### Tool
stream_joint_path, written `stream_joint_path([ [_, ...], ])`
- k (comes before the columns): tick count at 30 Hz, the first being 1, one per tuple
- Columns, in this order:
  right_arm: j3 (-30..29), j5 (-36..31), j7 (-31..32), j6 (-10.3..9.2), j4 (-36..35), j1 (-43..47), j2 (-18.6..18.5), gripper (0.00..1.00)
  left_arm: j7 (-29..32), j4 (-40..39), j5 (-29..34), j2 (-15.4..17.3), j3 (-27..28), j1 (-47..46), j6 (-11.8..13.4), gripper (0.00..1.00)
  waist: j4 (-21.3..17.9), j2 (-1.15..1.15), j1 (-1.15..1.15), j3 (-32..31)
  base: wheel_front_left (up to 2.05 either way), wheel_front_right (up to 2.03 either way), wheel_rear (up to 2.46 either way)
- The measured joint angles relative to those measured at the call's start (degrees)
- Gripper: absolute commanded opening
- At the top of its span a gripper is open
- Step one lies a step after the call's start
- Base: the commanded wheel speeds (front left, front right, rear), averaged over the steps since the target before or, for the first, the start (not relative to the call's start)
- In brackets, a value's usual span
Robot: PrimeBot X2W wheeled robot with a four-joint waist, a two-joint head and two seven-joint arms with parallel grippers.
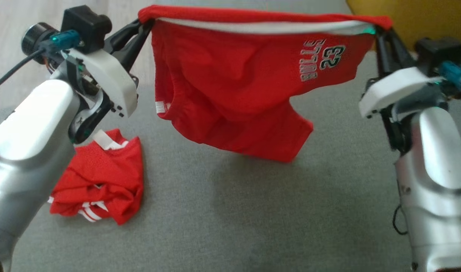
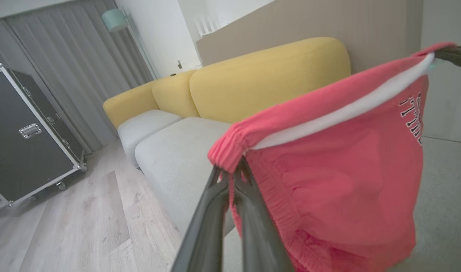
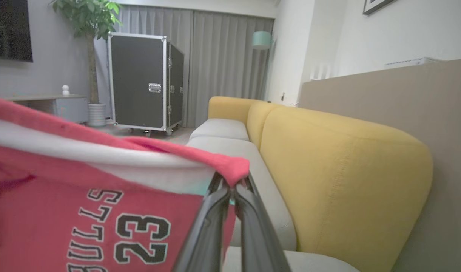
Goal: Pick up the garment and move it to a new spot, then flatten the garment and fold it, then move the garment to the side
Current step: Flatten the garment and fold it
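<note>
The red shorts (image 1: 234, 83) hung across the frame's top, waistband end clamped by the left gripper (image 1: 144, 23) upper-left and leg hem by the right gripper (image 1: 379, 32) upper-right.

- Red fabric basketball shorts (image 1: 234, 94) are carrying the word "BULLS" (image 1: 312, 60) in pale block letters with dark outlines, running tilted up the cloth in the head view.
- The number "23" (image 1: 332, 56) is sitting just beside that word, in dark digits edged in white.
- In the right wrist view, both are showing larger on the same cloth.
- In the left wrist view, the lettering is showing only in part and is not reading whole.
</note>
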Motion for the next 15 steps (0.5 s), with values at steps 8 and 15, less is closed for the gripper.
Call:
stream_joint_path([
  [8, 2.3, 3.2, -2.8, 0.00, 10.2, -13.5, -2.9, 0.00, -2.1, 4.2, -0.4, -0.7, 1.4, -3.4, 0.2, 0.00, -0.6, 0.00, 0.01, 6.9, 0.00, 0.00, 0.00],
  [15, 3.0, 4.1, -11.9, 0.00, 22.7, -33.6, -3.0, 0.00, -10.5, 14.1, 1.8, -4.7, 5.0, -15.8, 1.0, 0.00, -1.1, 0.00, 0.02, 16.7, 0.00, 0.00, 0.00],
])
